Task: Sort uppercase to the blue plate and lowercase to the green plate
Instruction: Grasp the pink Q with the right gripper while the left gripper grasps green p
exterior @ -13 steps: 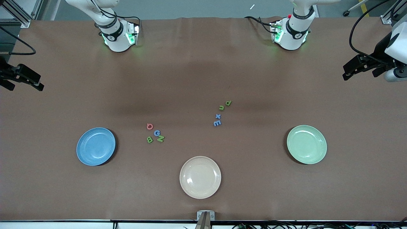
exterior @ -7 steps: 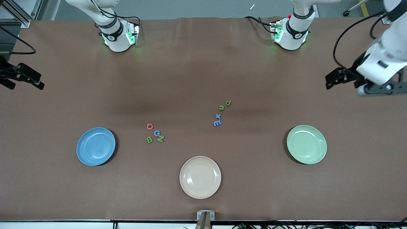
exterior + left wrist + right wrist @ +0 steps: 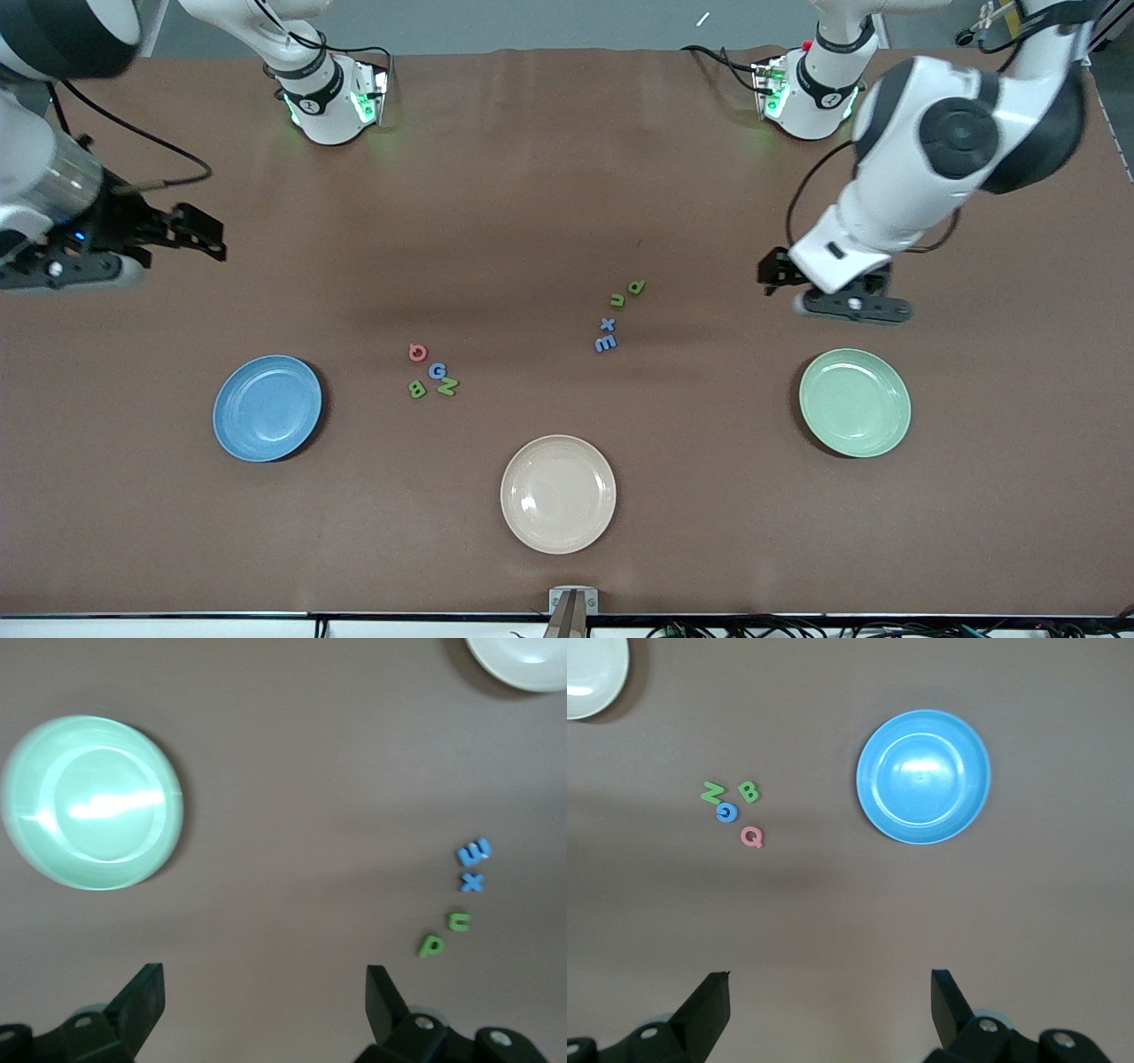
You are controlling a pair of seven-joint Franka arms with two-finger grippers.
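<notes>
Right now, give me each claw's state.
Left claw: open, holding nothing, over bare table.
Right claw: open, holding nothing, over bare table.

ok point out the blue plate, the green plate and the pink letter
blue plate point(image 3: 239, 434), front view, on its rim
green plate point(image 3: 890, 434), front view, on its rim
pink letter point(image 3: 751, 836), right wrist view, on its ring
</notes>
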